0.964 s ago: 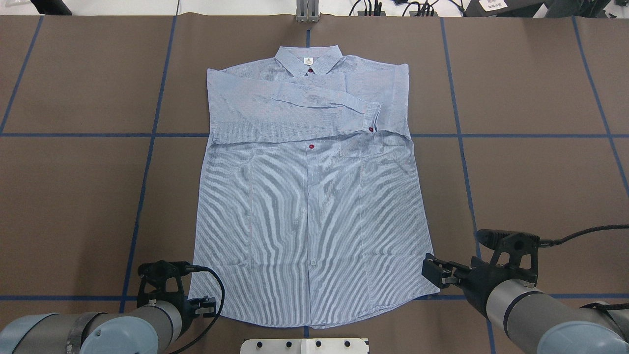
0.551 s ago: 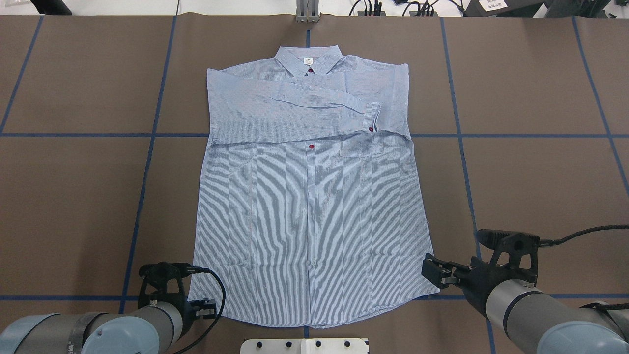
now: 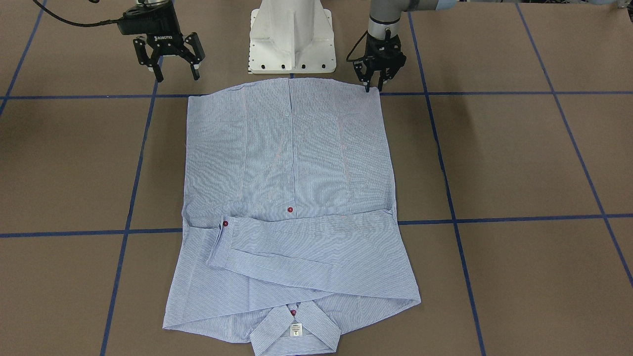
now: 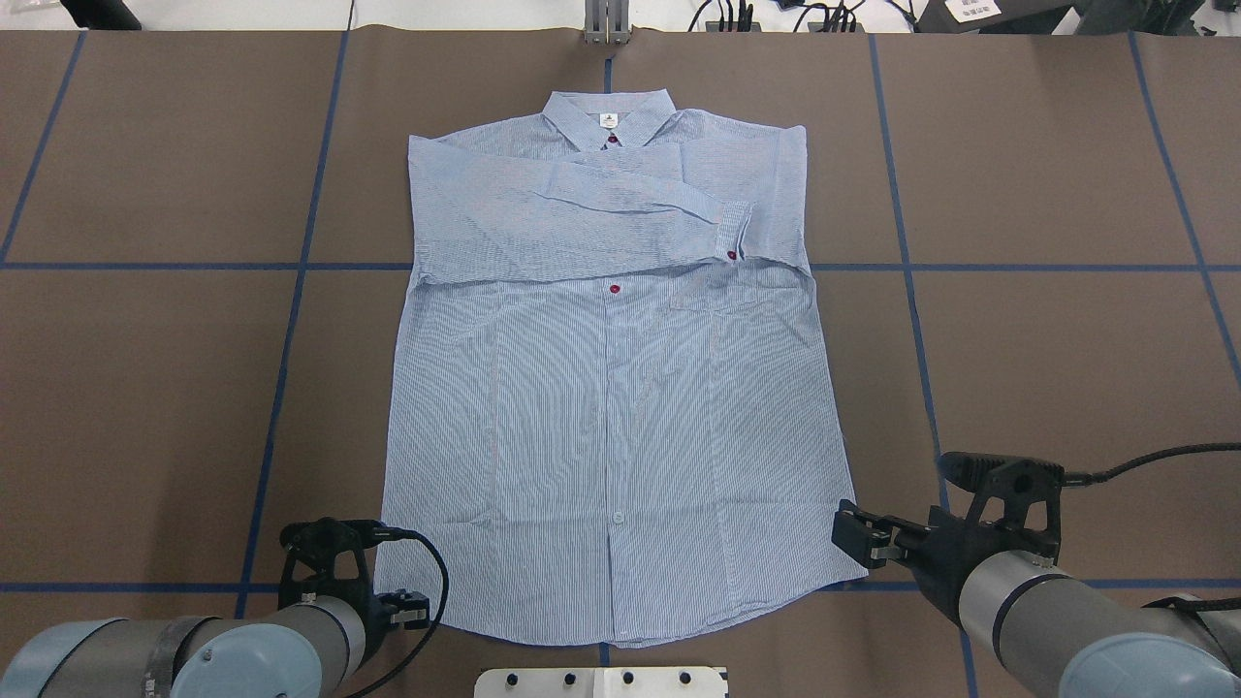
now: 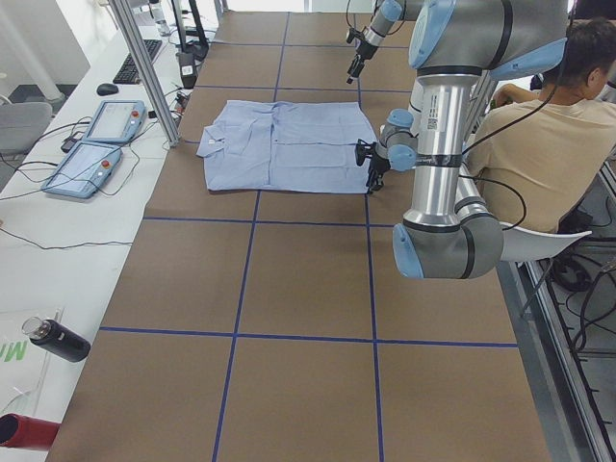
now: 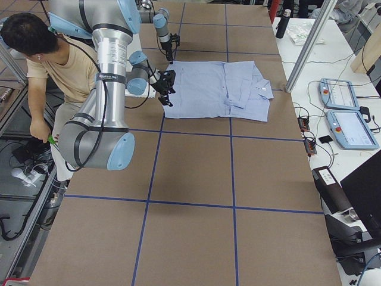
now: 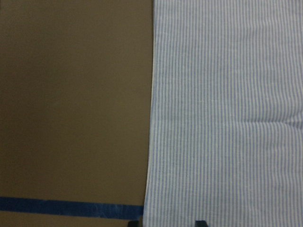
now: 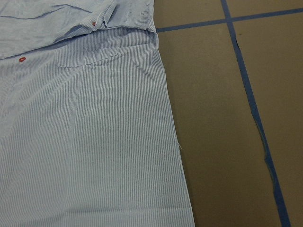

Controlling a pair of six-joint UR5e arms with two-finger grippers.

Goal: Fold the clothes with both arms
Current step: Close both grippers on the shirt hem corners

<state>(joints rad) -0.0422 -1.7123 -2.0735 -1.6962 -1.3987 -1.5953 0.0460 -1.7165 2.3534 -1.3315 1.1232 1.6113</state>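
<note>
nearest the robot, the left gripper (image 3: 373,87) stands at the hem corner of the shirt (image 4: 601,407) on the robot's left. the front-facing view shows its fingers narrow and pointing down. the left wrist view shows the two fingertips (image 7: 135,222) apart, straddling the cloth's side edge, with a blue tape line (image 7: 66,205) beside them — closing, nothing gripped. the right gripper (image 3: 177,77) hangs near the opposite hem corner, jaws spread wide in the front-facing view. its own wrist view shows no fingers, only the shirt's side edge, chest pocket (image 8: 90,56) and a red button. the shirt lies flat, front up, mid-way across the brown table (image 4: 145,388), hem toward the white pedestal (image 3: 292,44). farther out a sleeve lies folded across the chest — its cuff (image 4: 735,231) on top. farthest is the collar (image 4: 608,114) with its white label (image 3: 295,330).
</note>
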